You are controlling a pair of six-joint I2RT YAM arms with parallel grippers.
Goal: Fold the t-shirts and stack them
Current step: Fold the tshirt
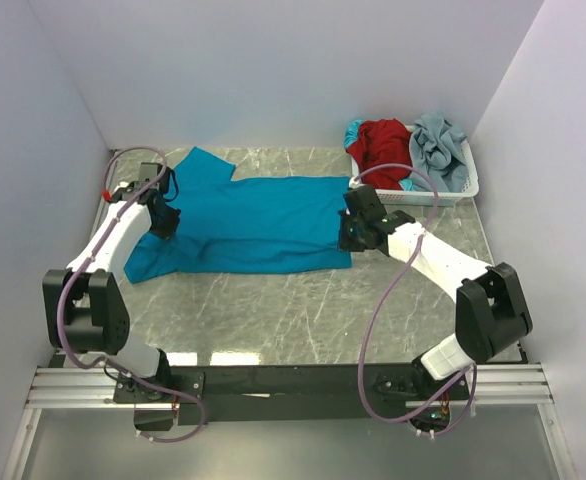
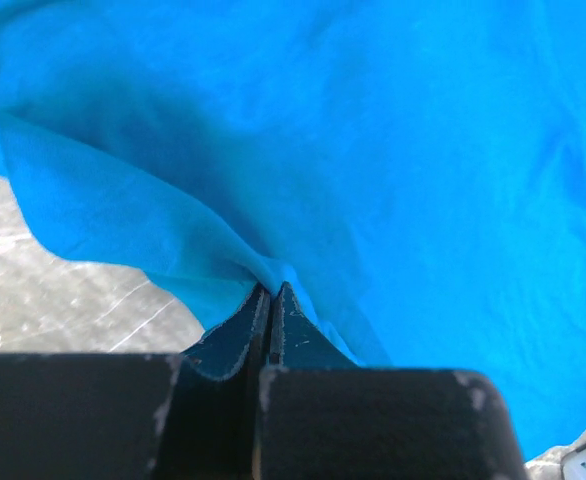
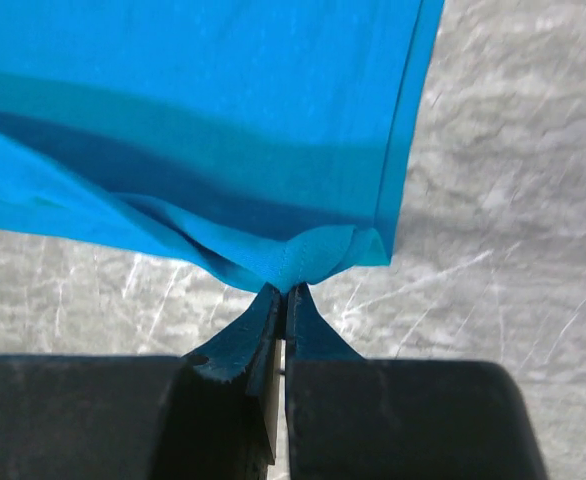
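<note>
Top external view: the teal shirt [image 1: 253, 225] lies spread flat across the far half of the bench [image 1: 303, 310], sleeves toward the left edge, hem toward the right. The left tool [image 1: 163, 222] sits on its sleeve end and the right tool [image 1: 351, 232] on its hem end. The red shirt [image 1: 381, 145] and grey-blue shirt [image 1: 440, 140] are bundled in the basket [image 1: 463, 188] at the far right corner. The right arm works just beside that basket, so a wide swing could knock it. If the two arms lift or travel unevenly, the cloth will likely skew and the fold come out crooked. Both sets of fingertips are hidden under the wrists here, and a teal scrap behind the red shirt is too small to identify.

Left wrist view: the left tool [image 2: 271, 300] is clamped on a gathered pleat of the teal shirt [image 2: 373, 150]. Only a thin pinch is held, so a hard pull could slip it free. Cloth fills the frame, and I cannot tell which part is held, nor how many layers.

Right wrist view: the right tool [image 3: 285, 300] is closed on a pinch just in from the hem corner of the teal shirt [image 3: 193, 100], lifted off the bench [image 3: 503, 200]. So little cloth is caught that it could pop out. The layer count is unclear.
</note>
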